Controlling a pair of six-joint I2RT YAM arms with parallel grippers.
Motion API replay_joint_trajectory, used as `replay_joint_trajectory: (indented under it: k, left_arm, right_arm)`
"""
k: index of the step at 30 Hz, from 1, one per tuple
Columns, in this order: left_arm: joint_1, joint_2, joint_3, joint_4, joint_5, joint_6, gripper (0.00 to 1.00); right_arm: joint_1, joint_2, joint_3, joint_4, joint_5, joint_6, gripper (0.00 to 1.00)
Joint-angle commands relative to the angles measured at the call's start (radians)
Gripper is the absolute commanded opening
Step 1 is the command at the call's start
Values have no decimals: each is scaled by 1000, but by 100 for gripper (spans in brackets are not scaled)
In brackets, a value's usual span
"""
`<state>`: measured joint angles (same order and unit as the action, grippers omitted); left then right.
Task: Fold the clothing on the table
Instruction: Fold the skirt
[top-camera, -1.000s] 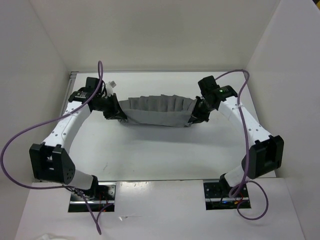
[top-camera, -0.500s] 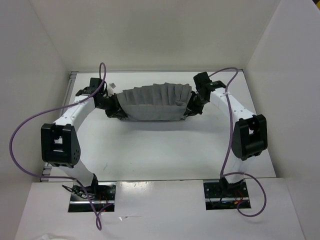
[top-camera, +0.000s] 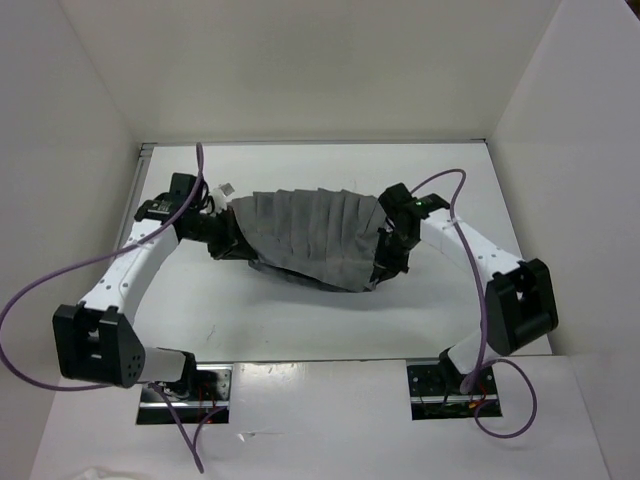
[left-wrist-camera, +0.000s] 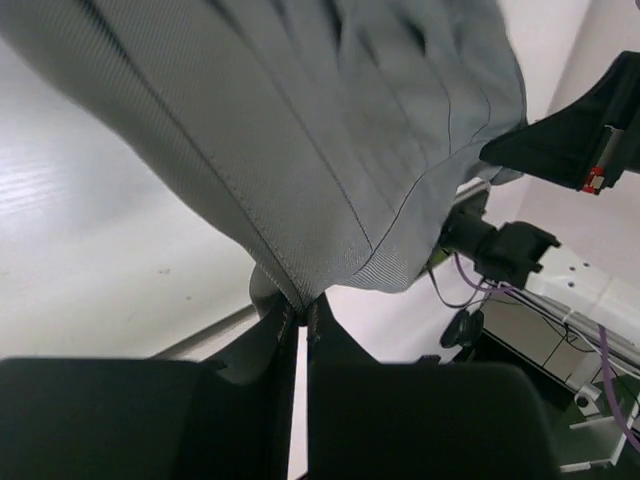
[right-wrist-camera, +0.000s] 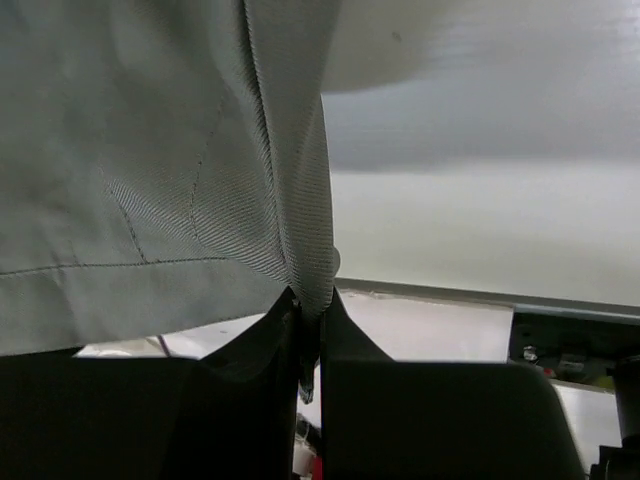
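Two grippers, both clamped on the clothing (top-camera: 310, 232): my left gripper (top-camera: 226, 236) pinches its left end, my right gripper (top-camera: 392, 248) its right end, jaws nearly together w/ only fabric btwn. The grey cloth spreads pleated btwn them over the table (top-camera: 300, 315), mid-width, nearer the far edge.

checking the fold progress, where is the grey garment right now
In the top view the grey garment is over the middle of the table, stretched between the left gripper and the right gripper, each shut on one end.
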<state>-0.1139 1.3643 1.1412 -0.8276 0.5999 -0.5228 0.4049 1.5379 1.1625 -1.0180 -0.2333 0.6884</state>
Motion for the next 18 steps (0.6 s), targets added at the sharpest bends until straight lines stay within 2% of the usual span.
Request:
replay_joint_trajectory:
  k: [1, 4, 8, 18]
  left_arm:
    - [17, -48, -14, -55, 54, 0, 0]
    - [69, -2, -50, 16, 54, -11, 0]
    - [131, 109, -51, 119, 26, -31, 0]
    - [227, 317, 38, 249, 5, -111, 0]
  right_arm:
    - [8, -93, 31, -60, 20, 51, 0]
    - [-11, -53, 109, -60, 40, 51, 0]
    - [-60, 10, 186, 25, 49, 51, 0]
    - [-132, 272, 377, 219, -6, 42, 0]
